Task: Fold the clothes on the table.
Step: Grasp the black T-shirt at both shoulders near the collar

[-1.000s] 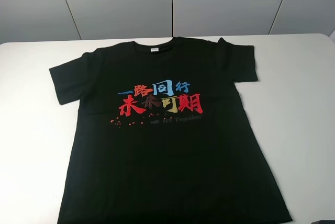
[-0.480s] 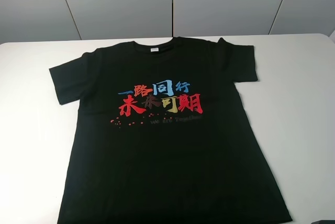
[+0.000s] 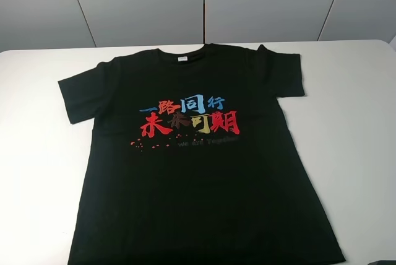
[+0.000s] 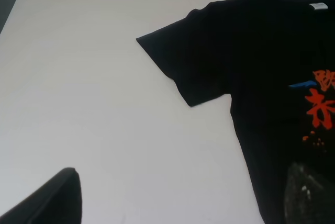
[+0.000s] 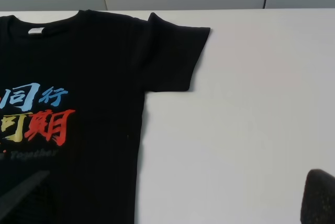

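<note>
The clothes are one black T-shirt [image 3: 198,172] lying flat and face up on the white table [image 3: 37,172], collar at the far side. Red, blue and yellow characters [image 3: 189,116] run across the chest, and a white neck label [image 3: 182,59] shows. In the left wrist view my left gripper [image 4: 183,170] is open above the shirt's left side edge [image 4: 246,145], one fingertip [image 4: 60,198] over bare table. My right gripper [image 5: 180,174] is open above the right side edge [image 5: 138,156], one fingertip [image 5: 319,198] over bare table. Nothing is between either pair of fingers.
Both short sleeves [image 3: 77,98] [image 3: 288,73] are spread out sideways. Bare white tabletop lies on either side of the shirt. A grey panelled wall [image 3: 204,5] stands behind the table's far edge. A dark sliver [image 3: 383,262] shows at the near right corner.
</note>
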